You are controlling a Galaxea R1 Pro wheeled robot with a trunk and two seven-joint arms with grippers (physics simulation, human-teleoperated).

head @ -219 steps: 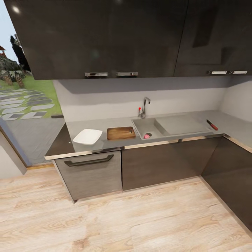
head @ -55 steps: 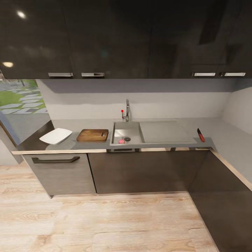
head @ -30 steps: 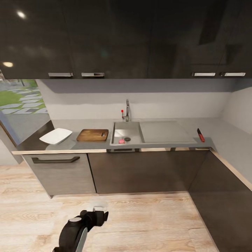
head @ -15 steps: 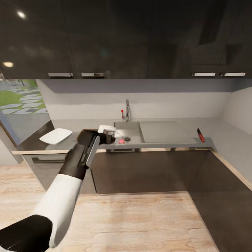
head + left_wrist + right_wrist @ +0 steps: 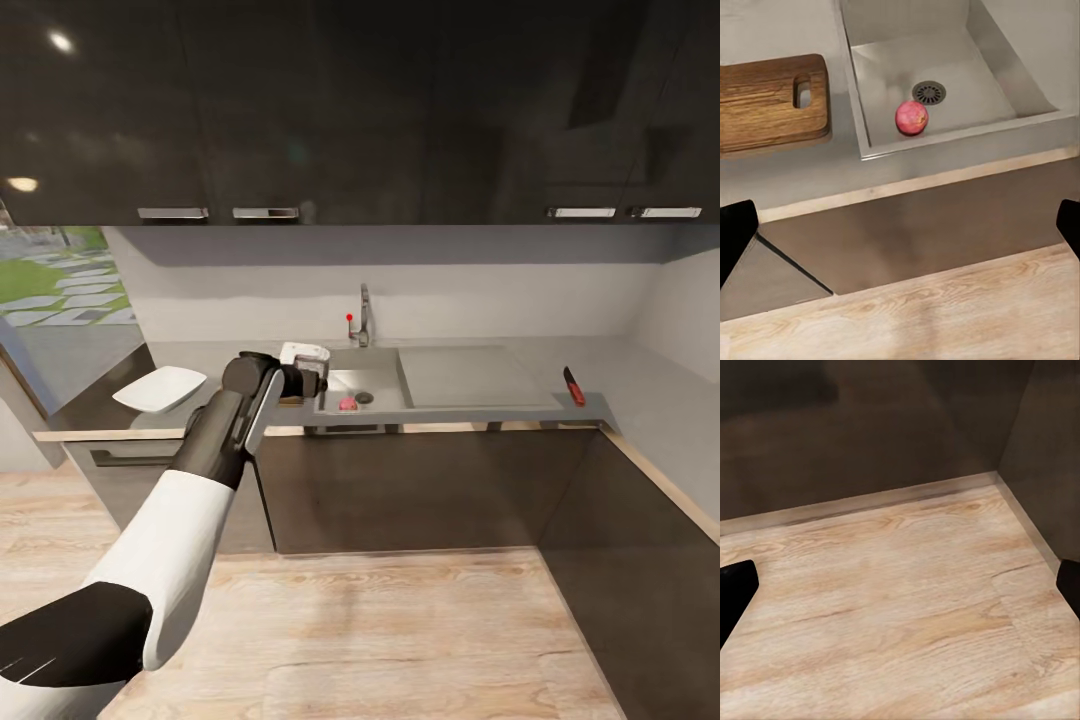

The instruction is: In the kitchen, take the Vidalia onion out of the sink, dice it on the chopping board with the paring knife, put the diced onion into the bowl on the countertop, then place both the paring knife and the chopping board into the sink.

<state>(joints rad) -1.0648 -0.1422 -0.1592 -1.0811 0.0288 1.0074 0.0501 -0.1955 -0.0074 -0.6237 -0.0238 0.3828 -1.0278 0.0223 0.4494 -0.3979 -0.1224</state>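
Note:
A pinkish-red Vidalia onion [image 5: 347, 403] [image 5: 912, 118] lies in the steel sink [image 5: 378, 381] [image 5: 979, 52] beside the round drain [image 5: 929, 92]. Left of the basin is the brown chopping board [image 5: 765, 105]; in the head view my left forearm covers most of it. My left gripper [image 5: 310, 368] [image 5: 900, 229] hangs open over the counter's front edge, near the board's sink end, nothing between its fingers. The white square bowl [image 5: 160, 388] sits further left. The red-handled paring knife [image 5: 574, 386] lies on the grey countertop [image 5: 630, 365] right of the drainboard. My right gripper [image 5: 900, 585] is open above the wooden floor.
The chrome faucet [image 5: 363, 315] with its red knob stands behind the basin, and the flat drainboard [image 5: 470, 375] lies to its right. Dark upper cabinets [image 5: 360, 110] overhang the counter. Dark base cabinets [image 5: 420, 485] and a corner unit [image 5: 1050, 442] bound the wooden floor [image 5: 400, 640].
My left arm has swung up from lower down to counter height and now reaches a little further toward the sink. The camera has held still over the last second.

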